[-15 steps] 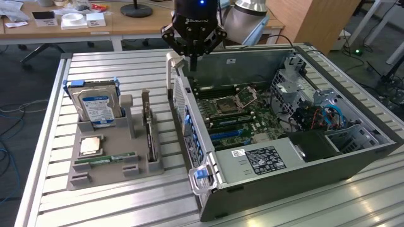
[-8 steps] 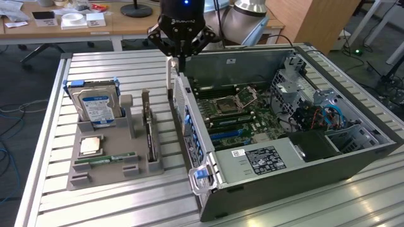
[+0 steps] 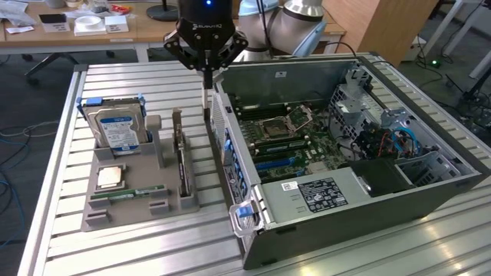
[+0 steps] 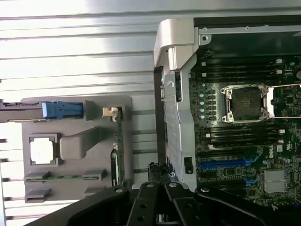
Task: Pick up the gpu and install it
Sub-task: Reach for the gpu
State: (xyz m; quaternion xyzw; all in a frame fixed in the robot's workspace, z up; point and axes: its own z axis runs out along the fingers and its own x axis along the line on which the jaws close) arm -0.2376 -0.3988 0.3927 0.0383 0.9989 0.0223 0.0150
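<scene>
The gpu stands on its long edge in a slot of the grey holder tray. It is a thin dark card with a green board. Seen edge-on in the wrist view, the gpu has its silver bracket at one end. My gripper hangs above the gap between the tray and the open computer case, beyond the card's far end and apart from it. The gripper is shut, with nothing between its fingers.
The tray also holds a blue-labelled hard drive, a square CPU and a green RAM stick. Inside the case, the motherboard lies exposed with blue expansion slots. Everything sits on a slatted metal table.
</scene>
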